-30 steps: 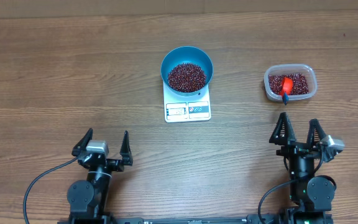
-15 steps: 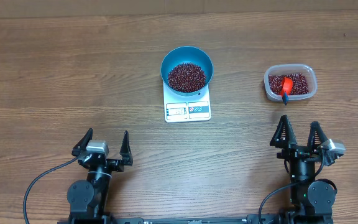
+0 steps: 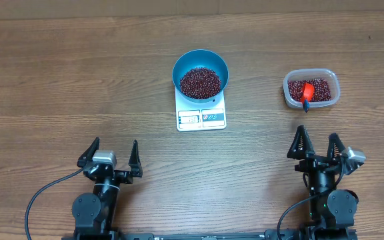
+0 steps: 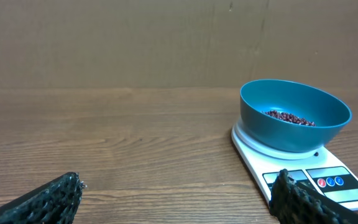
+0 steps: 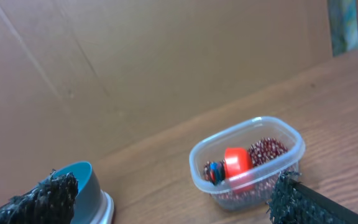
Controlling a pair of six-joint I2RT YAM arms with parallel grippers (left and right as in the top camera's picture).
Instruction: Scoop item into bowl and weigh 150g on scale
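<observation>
Left hand [image 3: 116, 142] and right hand [image 3: 318, 133] both wide, empty; a careless reach could knock the bowl [image 3: 179, 67] off the scale [image 3: 201, 119], spilling beans [image 3: 201, 82].

Scale [image 3: 201, 118]: rear platform hidden under bowl [image 3: 200, 57]; display digits too small to read from overhead. Left wrist view: left gripper [image 4: 178, 179] fingertips [image 4: 303, 202] cut by the bottom edge, one covering the scale's corner at 5 o'clock. Right wrist view: blurred; bowl at 8 o'clock half hidden behind a right gripper [image 5: 173, 185] fingertip [image 5: 45, 199].
</observation>
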